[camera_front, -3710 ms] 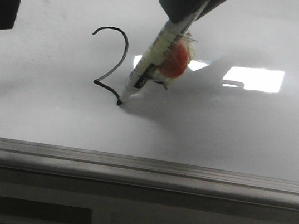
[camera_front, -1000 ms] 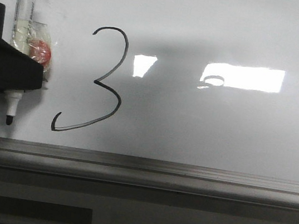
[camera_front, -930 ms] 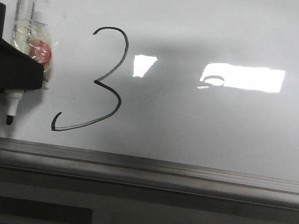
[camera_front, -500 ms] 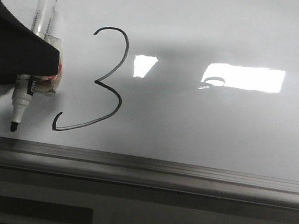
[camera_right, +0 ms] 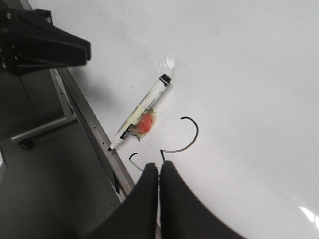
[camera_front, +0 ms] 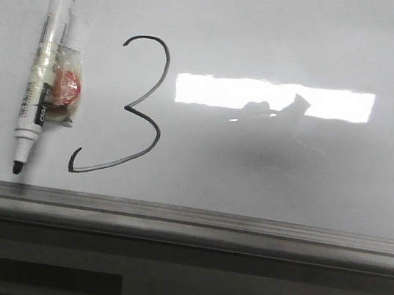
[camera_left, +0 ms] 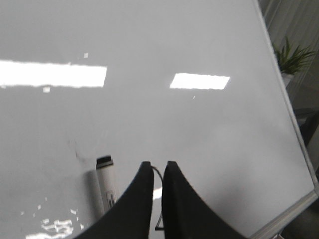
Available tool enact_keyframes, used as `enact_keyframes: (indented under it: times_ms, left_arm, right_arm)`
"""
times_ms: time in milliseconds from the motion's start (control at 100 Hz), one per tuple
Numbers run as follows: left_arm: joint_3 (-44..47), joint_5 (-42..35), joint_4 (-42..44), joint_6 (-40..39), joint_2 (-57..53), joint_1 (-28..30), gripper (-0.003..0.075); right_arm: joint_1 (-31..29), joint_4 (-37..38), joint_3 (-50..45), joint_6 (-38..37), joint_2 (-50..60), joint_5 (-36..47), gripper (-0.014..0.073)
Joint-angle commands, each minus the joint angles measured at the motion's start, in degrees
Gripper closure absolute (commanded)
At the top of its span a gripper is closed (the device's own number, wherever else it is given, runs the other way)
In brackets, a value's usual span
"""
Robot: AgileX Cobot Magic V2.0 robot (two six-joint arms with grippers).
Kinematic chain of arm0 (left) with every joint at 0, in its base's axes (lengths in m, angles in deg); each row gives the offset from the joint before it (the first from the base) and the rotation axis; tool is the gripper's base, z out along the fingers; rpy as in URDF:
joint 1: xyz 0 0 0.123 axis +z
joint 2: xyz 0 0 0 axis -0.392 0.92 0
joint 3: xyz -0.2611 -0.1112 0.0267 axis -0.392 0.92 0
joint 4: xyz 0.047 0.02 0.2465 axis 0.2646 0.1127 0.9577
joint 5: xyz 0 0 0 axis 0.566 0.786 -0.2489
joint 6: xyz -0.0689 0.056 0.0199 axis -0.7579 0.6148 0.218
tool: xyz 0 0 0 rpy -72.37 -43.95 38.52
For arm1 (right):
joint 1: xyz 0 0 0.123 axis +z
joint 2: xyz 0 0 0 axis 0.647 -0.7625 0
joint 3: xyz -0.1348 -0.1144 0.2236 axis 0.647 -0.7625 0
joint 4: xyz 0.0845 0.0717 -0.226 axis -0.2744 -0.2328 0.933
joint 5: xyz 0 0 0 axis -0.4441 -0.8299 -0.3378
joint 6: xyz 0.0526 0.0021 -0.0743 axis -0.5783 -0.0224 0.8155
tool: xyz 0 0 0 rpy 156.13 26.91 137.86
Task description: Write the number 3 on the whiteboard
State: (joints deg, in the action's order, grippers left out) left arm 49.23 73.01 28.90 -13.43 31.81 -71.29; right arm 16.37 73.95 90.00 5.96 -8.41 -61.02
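A: Whiteboard (camera_front: 289,28), front view. Where does the number 3 (camera_front: 137,109) sit?

B: Left of centre, thin black line, its long lower curve sweeping out toward the grey rail (camera_front: 186,219). A bright bar of glare lies just right of its upper loop.

A: The marker (camera_front: 43,72)?

B: Flat on the board, left of the digit and apart from it. Black cap end away from the rail, tip just short of the rail. A red taped lump (camera_front: 64,89) is on its side facing the 3.

A: Arms?

B: Neither shows in the front view. Left gripper (camera_left: 155,172), by its wrist camera: raised over the board, fingers drawn together with only a slit between, holding nothing, marker cap just beside them. Right gripper (camera_right: 158,172): high above the board's rail edge, looking down on marker and digit, fingers closed against each other, empty.
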Motion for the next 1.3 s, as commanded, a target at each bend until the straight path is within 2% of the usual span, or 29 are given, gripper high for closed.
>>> enact_keyframes:
  times_ms: [0,200,320,460,1290]
  left_arm:
    - [-0.7,-2.2,0.6,4.3,-4.9,0.0,0.0741]
    - [4.8,-1.8,0.6,10.5,-16.0,0.0,0.0741]
    - [7.7,-1.5,0.6,11.0,-20.9,0.0,0.0741]
    - [8.7,-1.5,0.6,11.0,-22.2,0.0,0.0741]
    - [8.9,-1.7,0.5,11.0,-22.2,0.0,0.0741]
  right_arm:
    - [-0.3,1.2,-4.0,0.0,6.3,8.8,0.0646]
    - [-0.3,5.7,-21.5,0.0,22.5,27.5,0.0645]
    - [-0.3,7.2,-30.6,0.0,30.0,29.9,0.0645]
    - [-0.3,7.2,-36.8,0.0,35.4,30.4,0.0646]
    - [-0.3,7.2,-38.9,0.0,36.6,29.7,0.0646]
